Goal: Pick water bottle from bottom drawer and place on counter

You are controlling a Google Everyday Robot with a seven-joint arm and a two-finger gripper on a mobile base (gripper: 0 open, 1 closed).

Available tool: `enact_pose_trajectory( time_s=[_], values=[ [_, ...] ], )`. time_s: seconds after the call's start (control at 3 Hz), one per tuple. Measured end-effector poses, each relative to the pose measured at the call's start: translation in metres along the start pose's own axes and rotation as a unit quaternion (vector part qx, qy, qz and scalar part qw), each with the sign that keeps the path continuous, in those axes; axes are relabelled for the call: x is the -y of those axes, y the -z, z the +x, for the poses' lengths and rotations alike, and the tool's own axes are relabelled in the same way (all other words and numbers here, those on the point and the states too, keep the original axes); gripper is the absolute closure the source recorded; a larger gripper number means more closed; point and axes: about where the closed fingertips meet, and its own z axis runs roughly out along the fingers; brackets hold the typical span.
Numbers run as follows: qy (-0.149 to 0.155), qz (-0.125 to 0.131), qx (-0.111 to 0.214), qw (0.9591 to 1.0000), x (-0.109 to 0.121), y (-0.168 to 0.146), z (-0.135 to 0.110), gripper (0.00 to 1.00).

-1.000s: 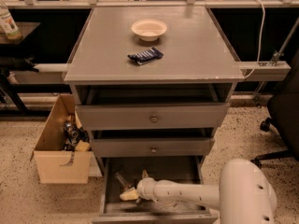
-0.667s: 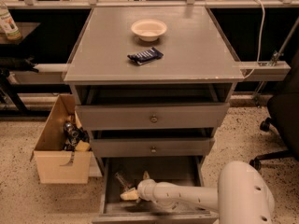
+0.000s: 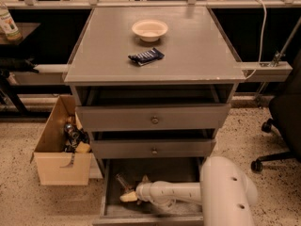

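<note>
The bottom drawer (image 3: pixel 109 197) of the grey cabinet is pulled open. Inside it, near the left, lies the water bottle (image 3: pixel 122 181), a small clear shape only partly visible. My white arm reaches into the drawer from the right, and my gripper (image 3: pixel 131 195) sits low at the bottle's near end, right against it. It does not hold the bottle. The counter (image 3: pixel 188 46) is the flat grey top of the cabinet, well above the gripper.
A pale bowl (image 3: pixel 149 29) and a dark blue snack packet (image 3: pixel 146 56) lie on the counter. Two partly open drawers with round knobs sit above the bottom one. A cardboard box (image 3: pixel 61 149) of items stands on the floor to the left, an office chair (image 3: pixel 282 121) to the right.
The bulky white part of my arm has shifted a little to the left. The gripper stays at nearly the same spot in the drawer by the bottle.
</note>
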Motion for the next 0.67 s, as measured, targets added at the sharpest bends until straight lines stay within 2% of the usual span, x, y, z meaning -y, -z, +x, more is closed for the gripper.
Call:
enact_pose_trajectory(
  time_s=[0.33,0.67],
  values=[
    [-0.005,-0.005,-0.012,0.9999,-0.0019,-0.0098,0.0045,0.00],
    [-0.015,-0.010,-0.020,0.9996,-0.0042,-0.0177,0.0097,0.18]
  ],
)
